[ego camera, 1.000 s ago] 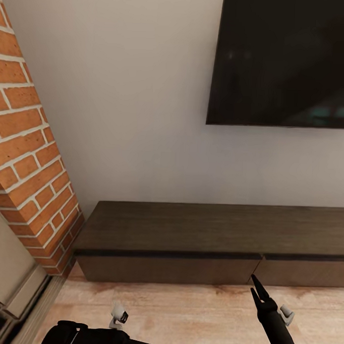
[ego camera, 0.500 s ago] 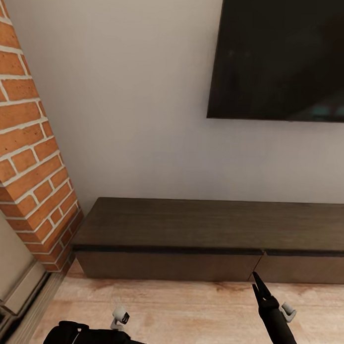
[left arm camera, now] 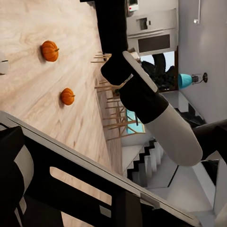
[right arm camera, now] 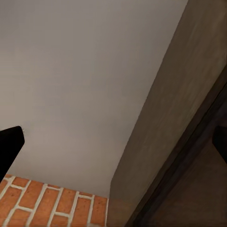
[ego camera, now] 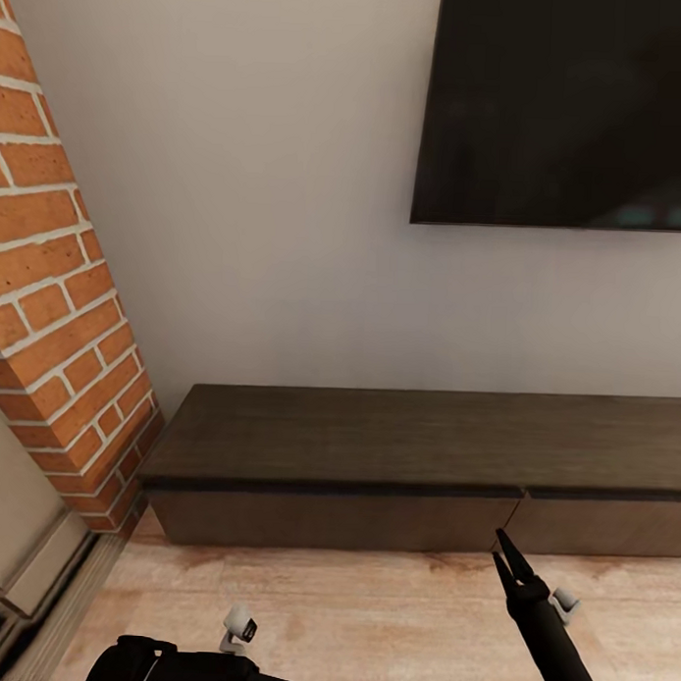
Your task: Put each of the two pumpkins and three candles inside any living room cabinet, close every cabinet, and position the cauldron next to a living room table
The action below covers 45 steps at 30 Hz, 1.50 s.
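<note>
Cabinet is the long low dark-brown unit against the pale wall, under a black screen; its two drawer fronts are flush and shut, with a seam between them, so nothing can go inside until one is drawn out. Right tool hangs just in front of that seam, near the lower edge of the fronts, with its two thin fingers wide apart and holding nothing; I judge it is brought there to catch the edge of a front, since the fronts have no handles. Two pumpkins and lie on the wooden floor, well apart from each other, seen in the left wrist view. Left arm rests folded low near the body, and I cannot tell if the left tool is open or closed. Brick column stands beside the left end of the cabinet, so there is little room on that side
</note>
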Available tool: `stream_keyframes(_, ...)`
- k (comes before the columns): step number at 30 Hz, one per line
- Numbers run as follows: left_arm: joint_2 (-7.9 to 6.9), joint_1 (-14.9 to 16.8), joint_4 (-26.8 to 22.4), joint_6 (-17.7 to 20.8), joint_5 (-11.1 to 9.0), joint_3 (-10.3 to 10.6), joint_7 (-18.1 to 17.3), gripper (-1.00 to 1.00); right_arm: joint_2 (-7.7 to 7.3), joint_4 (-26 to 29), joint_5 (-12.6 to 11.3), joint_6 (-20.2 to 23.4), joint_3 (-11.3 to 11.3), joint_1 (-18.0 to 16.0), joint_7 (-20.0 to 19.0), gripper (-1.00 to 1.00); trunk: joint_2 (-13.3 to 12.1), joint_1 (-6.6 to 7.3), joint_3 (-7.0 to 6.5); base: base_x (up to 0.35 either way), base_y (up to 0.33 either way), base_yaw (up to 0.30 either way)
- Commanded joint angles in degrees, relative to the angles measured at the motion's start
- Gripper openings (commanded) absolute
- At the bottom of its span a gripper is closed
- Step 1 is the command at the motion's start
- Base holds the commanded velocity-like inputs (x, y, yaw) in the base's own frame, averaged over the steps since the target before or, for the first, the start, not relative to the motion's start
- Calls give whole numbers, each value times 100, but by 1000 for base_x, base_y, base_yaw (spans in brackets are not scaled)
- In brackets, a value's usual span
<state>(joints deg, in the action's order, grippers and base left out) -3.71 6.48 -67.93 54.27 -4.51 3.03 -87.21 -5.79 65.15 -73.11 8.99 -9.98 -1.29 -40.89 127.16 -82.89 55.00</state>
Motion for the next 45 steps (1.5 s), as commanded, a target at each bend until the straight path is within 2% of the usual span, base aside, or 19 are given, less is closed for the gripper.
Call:
stream_keyframes(1,-6,2,-1,63,-30,14,-5,100,0,-13,-57,64,0,-2,-24,100,2,1,5,0,0,0)
stream_keyframes(6,-15,-3,-1,64,-48,12,-35,100,11,-6,-27,111,1,-2,-219,100,2,1,5,0,0,0)
stream_keyframes(13,-16,-6,-1,66,-51,14,-49,100,24,-30,-84,148,-33,-2,-370,100,283,-153,131,0,0,0)
stream_keyframes(19,-22,-6,-1,66,-71,7,-67,100,32,-67,-125,175,-36,-2,-463,100,283,-153,131,0,0,0)
stream_keyframes(21,-32,-6,-1,66,-76,6,-75,100,23,-74,-191,179,-39,-2,-478,100,283,-153,131,0,0,0)
stream_keyframes(23,-37,-12,-1,66,-76,5,-88,100,11,-128,-502,181,-39,-2,-553,100,283,-153,131,0,0,0)
stream_keyframes(26,-38,-14,-1,66,-87,5,-92,100,2,-170,-779,192,-37,-2,-722,100,403,-219,184,0,0,0)
stream_keyframes(29,-42,-20,-1,66,-90,5,-99,100,0,-202,-867,203,-45,-2,-758,100,523,-284,238,0,0,0)
stream_keyframes(45,-21,-17,-1,73,-127,5,-94,100,3,-405,-910,192,-39,-2,-751,100,1165,-636,525,0,0,0)
